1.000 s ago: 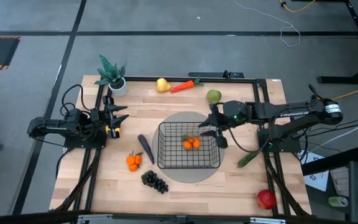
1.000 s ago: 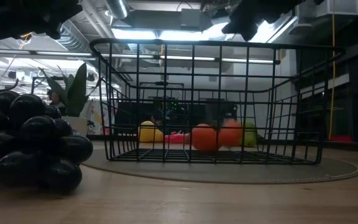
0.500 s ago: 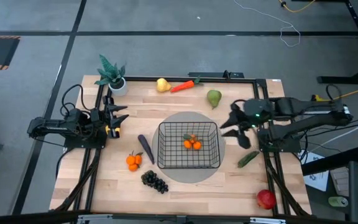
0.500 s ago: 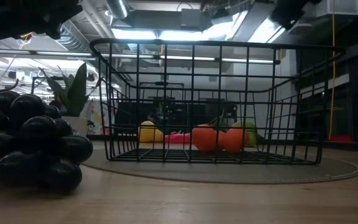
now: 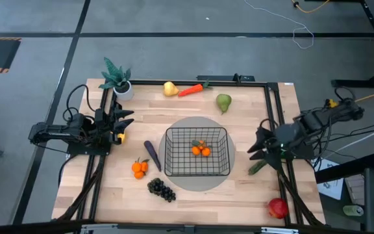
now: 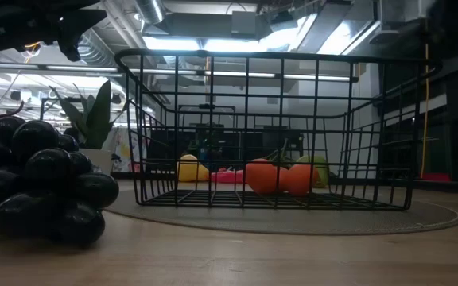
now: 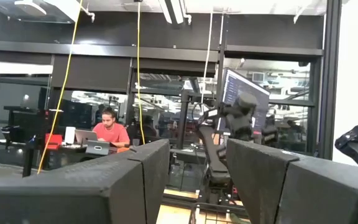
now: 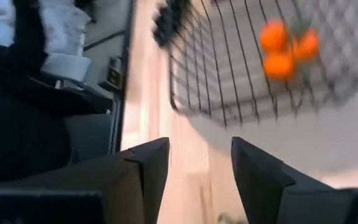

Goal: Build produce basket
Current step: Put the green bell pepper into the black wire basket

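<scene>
The black wire basket stands on a round grey mat at the table's middle, with a cluster of oranges on its floor. The cluster also shows in the low view and the right wrist view. My right gripper is open and empty at the table's right edge, just beyond the green cucumber. My left gripper is open and empty at the left edge. Outside the basket lie a second orange cluster, the eggplant and the grapes.
The yellow pear, carrot and green pear lie near the far edge. The red apple lies at the near right corner. A potted plant stands at the far left corner. A person sits in the room beyond.
My right gripper has drawn back from above the basket's right side toward the table's right edge and a little toward the near edge, staying open. The oranges stay in the basket.
</scene>
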`<state>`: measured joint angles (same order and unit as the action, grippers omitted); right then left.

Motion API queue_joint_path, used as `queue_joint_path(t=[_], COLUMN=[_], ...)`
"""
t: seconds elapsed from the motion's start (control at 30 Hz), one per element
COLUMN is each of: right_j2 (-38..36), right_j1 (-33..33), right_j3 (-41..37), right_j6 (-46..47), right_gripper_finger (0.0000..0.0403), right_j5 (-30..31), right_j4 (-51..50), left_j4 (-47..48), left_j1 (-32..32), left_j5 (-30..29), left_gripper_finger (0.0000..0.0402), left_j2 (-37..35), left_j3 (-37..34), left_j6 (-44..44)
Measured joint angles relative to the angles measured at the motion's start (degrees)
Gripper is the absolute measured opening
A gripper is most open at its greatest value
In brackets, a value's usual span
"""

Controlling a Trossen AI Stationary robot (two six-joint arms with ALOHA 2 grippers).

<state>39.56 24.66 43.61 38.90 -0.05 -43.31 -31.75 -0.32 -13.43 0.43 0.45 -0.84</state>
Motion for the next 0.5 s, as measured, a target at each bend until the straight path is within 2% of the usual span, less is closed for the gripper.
queue_joint_path(t=[0.1, 0.17, 0.33, 0.43, 0.5], right_j2=[-0.2, -0.2, -0.2, -0.2, -0.2], right_j1=[2.3, 3.1, 3.4, 3.4, 3.5], right_j3=[-4.4, -7.5, -13.1, -13.9, -13.9], right_j6=[10.6, 15.9, 31.0, 32.7, 31.5], right_gripper_finger=[0.0161, 0.0161, 0.0161, 0.0161, 0.0161], right_j5=[1.4, 0.0, -12.0, -12.5, -9.6], right_j4=[-2.1, -4.2, -0.5, 4.6, 6.2], left_j4=[0.0, -0.1, -6.7, -12.1, -13.1], left_j1=[0.0, 0.0, 0.0, 0.0, 0.0], left_j5=[0.0, 0.0, 1.7, 2.1, 2.1], left_gripper_finger=[0.0151, 0.0151, 0.0151, 0.0151, 0.0151], left_j2=[0.0, 0.0, 0.0, 0.0, 0.0], left_j3=[0.0, 0.0, 0.0, 0.0, 0.0], left_j6=[0.3, 2.4, 0.4, -1.5, 0.3])
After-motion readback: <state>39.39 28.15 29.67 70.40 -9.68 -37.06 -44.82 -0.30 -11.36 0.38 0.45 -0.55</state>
